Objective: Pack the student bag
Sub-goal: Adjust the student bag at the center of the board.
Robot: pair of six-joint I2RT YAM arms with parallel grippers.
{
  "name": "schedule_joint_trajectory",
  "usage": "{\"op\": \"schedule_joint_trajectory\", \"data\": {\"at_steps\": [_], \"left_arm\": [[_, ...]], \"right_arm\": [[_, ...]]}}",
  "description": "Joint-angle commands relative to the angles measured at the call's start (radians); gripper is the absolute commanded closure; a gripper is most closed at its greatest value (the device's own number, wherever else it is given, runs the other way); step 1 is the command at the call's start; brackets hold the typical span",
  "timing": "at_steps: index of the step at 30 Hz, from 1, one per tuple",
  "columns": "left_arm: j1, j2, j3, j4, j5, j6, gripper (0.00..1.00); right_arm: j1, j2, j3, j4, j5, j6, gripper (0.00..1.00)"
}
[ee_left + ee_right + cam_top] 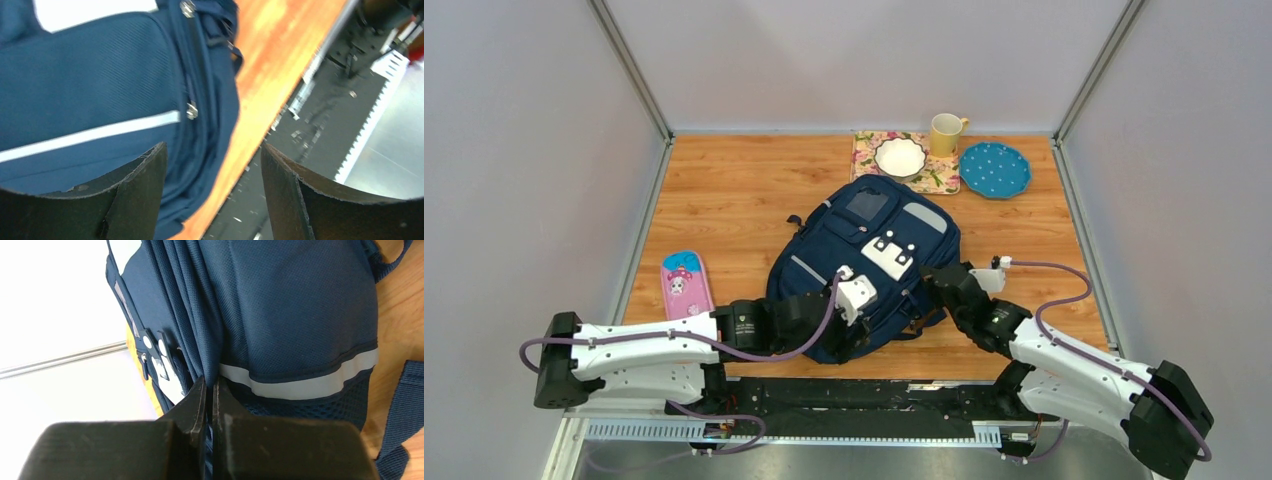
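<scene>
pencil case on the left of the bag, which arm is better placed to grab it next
Probably left. The pencil case lies on that arm's side of the table, and the left gripper is open and empty by the backpack. The right gripper is shut at the backpack's opposite side.

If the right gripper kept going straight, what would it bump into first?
The student bag: the right gripper, jaws shut, points at its blue side folds, seemingly touching them, though depth is unclear.
</scene>
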Motion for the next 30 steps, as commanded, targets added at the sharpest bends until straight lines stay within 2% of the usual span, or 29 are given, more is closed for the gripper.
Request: {"op": "schedule_joint_trajectory", "data": {"at_steps": [1, 5, 10, 13, 19, 23, 26, 28, 30], "left_arm": [[-0.004, 0.032, -0.073, 0.102, 0.224, -0.148, 0.25], [-0.002, 0.127, -0.099, 0.193, 0.376, -0.187, 0.25], [0.033, 0.263, -0.076, 0.145, 0.3, -0.217, 0.25], [0.103, 0.264, -0.122, 0.158, 0.234, -0.279, 0.25], [0.258, 0.138, -0.24, 0.161, 0.074, -0.299, 0.25], [0.306, 0.083, -0.233, 0.129, 0.06, -0.254, 0.24], [0.303, 0.05, -0.205, 0.127, 0.147, -0.245, 0.24], [0.298, 0.024, -0.21, 0.202, 0.258, -0.277, 0.24], [0.254, 0.027, -0.202, 0.275, 0.289, -0.294, 0.24]], "right_arm": [[-0.002, -0.006, 0.047, -0.053, 0.071, -0.11, 1.0], [-0.002, -0.018, 0.033, -0.036, -0.004, -0.223, 1.0], [-0.004, -0.05, 0.039, -0.022, -0.102, -0.432, 1.0], [-0.002, -0.088, 0.029, -0.021, -0.164, -0.518, 1.0], [-0.002, -0.151, -0.056, 0.004, -0.279, -0.46, 1.0], [-0.002, -0.121, -0.114, 0.083, -0.334, -0.382, 1.0], [-0.002, -0.089, -0.122, 0.142, -0.34, -0.375, 1.0], [-0.002, -0.053, -0.105, 0.169, -0.35, -0.38, 1.0], [-0.001, -0.015, -0.09, 0.191, -0.357, -0.398, 1.0]]}}
